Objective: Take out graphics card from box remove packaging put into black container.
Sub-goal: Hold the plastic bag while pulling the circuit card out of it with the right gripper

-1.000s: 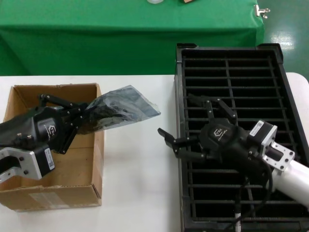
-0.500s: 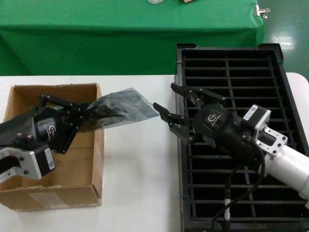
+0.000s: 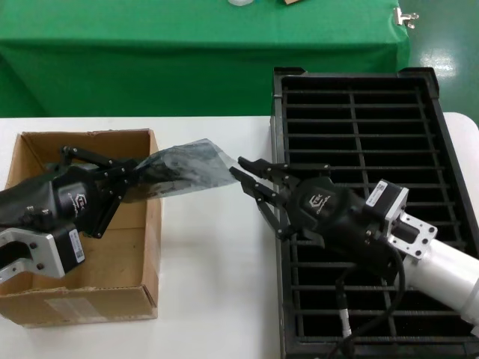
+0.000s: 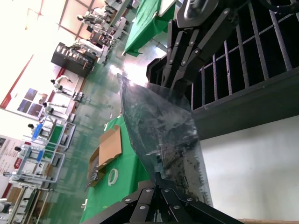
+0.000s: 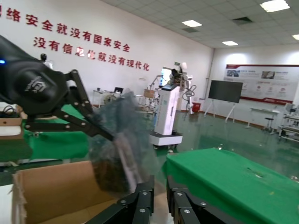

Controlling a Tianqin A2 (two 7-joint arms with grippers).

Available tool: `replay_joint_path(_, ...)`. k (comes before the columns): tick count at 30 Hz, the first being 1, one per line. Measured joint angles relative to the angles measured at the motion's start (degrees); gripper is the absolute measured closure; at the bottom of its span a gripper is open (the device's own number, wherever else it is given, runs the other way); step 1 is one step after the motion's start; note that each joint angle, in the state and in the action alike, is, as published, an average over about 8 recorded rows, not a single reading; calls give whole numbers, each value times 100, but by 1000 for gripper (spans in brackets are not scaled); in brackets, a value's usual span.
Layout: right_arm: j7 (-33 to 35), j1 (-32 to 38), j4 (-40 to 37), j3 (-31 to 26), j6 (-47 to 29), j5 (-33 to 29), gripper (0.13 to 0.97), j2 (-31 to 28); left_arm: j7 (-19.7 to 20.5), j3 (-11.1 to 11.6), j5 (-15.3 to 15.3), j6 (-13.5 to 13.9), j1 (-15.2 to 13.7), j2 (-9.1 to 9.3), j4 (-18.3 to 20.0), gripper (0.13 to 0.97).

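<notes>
Overhead, head view
Left gripper (image 3: 138,179): over the right wall of the box (image 3: 82,299), fingers closed on the near end of the packaging (image 3: 187,166).
Packaging: held in the air, reaching from the box toward the black container (image 3: 359,112), above the white table (image 3: 213,299).
Graphics card: a dark mass shows inside the packaging near the left gripper; its outline cannot be made out.
Right gripper (image 3: 251,179): just beside the left edge of the black container, fingers nearly closed around the far corner of the packaging; contact cannot be told.

Left wrist view
Left gripper (image 4: 159,184): fingers meet in a narrow point on the packaging (image 4: 163,135).
Packaging: a wrinkled grey sheet rising away from the fingers, dark shapes inside.
Right gripper (image 4: 187,46): black linkages at the far end of the packaging, in front of the black container (image 4: 252,51).

Right wrist view
Right gripper (image 5: 159,196): two fingers parted, a slim gap between them, the packaging (image 5: 119,149) just past them.
Left gripper (image 5: 93,123): beyond, gripping the packaging above the box (image 5: 51,191).
</notes>
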State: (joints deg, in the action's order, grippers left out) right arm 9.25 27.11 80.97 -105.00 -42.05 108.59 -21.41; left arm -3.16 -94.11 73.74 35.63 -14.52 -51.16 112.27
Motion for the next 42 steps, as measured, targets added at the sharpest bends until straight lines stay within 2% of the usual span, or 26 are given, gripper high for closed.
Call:
replay_joint_path(3, -17, -43, 81, -34, -21, -18, 864, -27, 0, 0, 0, 0, 0, 0, 0, 958)
replay_joint_path(11, -35, -55, 187, -136, -112, -71, 945, -88, 0, 0, 0, 0, 0, 0, 0, 958)
replay_joint_path(19, -67, 208, 108, -354, -376, -193, 958, -174, 0, 0, 0, 0, 0, 0, 0, 958)
replay_joint_path(42, -166, 1861, -1462, -816, -1805, -289, 960, -138, 1, 0, 0, 0, 0, 0, 0, 958)
